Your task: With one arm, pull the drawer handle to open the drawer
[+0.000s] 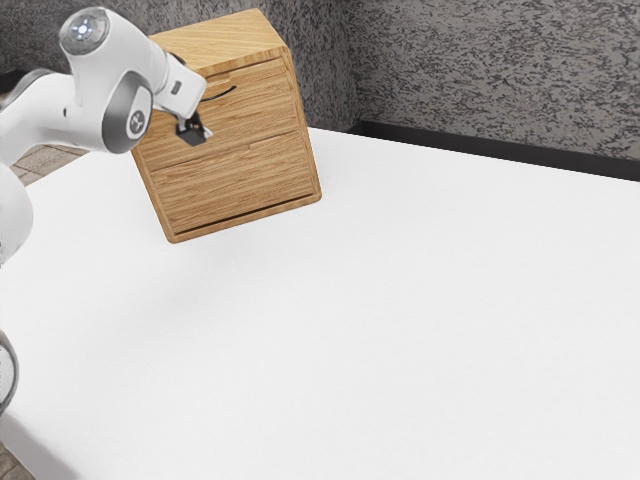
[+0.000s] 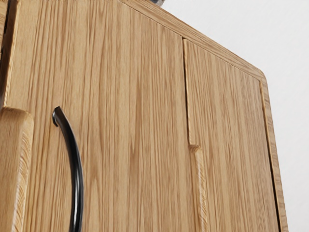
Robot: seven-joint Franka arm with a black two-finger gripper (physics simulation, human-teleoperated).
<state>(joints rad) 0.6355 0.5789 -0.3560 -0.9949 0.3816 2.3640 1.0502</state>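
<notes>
A wooden cabinet [image 1: 235,175] stands tilted at the back of the white table [image 1: 400,320]. Its upper drawer front [image 1: 240,105] carries a thin black curved handle [image 1: 224,92] and looks flush with the cabinet. My gripper [image 1: 194,132] hovers just in front of that drawer front, a little below the handle and toward the exterior view's left. In the wrist view the black handle [image 2: 72,169] arcs across the upper drawer front [image 2: 125,135], close to my hand. The lower drawer front [image 2: 231,154] lies beyond a seam.
The lower drawer [image 1: 245,180] has a small wooden notch grip [image 2: 197,159]. A dark speckled wall [image 1: 480,60] rises behind the table. Open white tabletop stretches toward the exterior view's right and front.
</notes>
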